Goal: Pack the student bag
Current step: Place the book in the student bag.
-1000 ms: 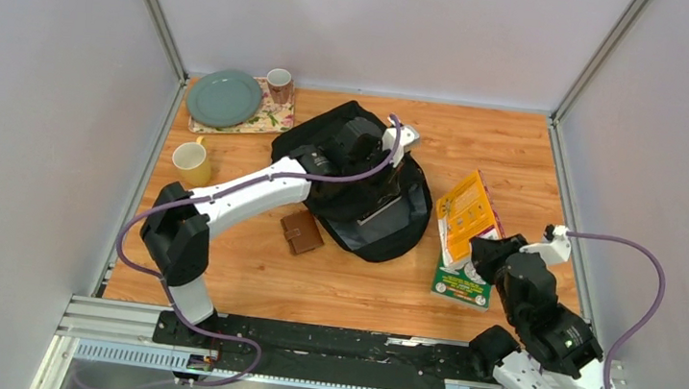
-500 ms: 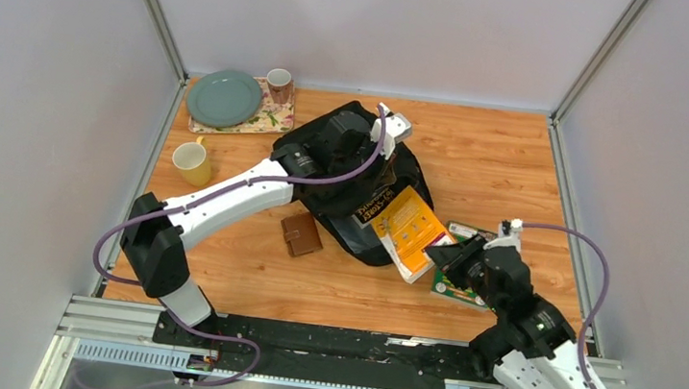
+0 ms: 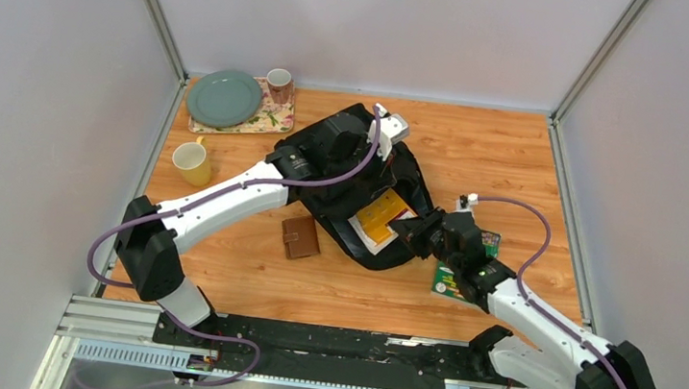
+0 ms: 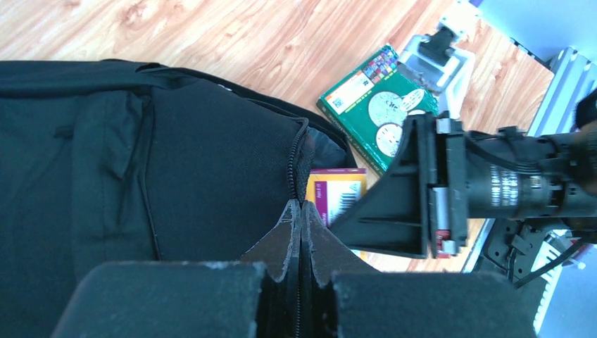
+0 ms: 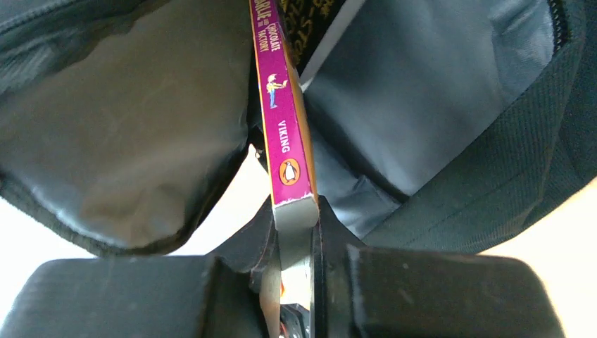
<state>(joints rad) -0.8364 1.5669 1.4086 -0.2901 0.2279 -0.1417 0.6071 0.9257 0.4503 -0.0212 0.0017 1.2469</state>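
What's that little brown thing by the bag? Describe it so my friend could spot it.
Find the big black student bag in the middle of the wooden table. Off its lower-left edge in the overhead view, a wallet lies flat on bare wood. It is small, square and brown, unlike the round yellow mug farther left.

the overhead view is bright and even, soft light falling from above between pale walls, with only faint, blurry shadows under the arms on the wooden surface (image 3: 519,155). the black student bag (image 3: 366,251) swallows the light and shows little detail. in the left wrist view the left claw (image 4: 300,211) sits close to the lens and looks soft, and the far upper corner washes out pale. in the right wrist view the surface burns out to white at the lower corners, the bag's lining is dim grey, the right claw (image 5: 296,218) is blurred, yet the spine of the book (image 5: 281,134) reads sharp.
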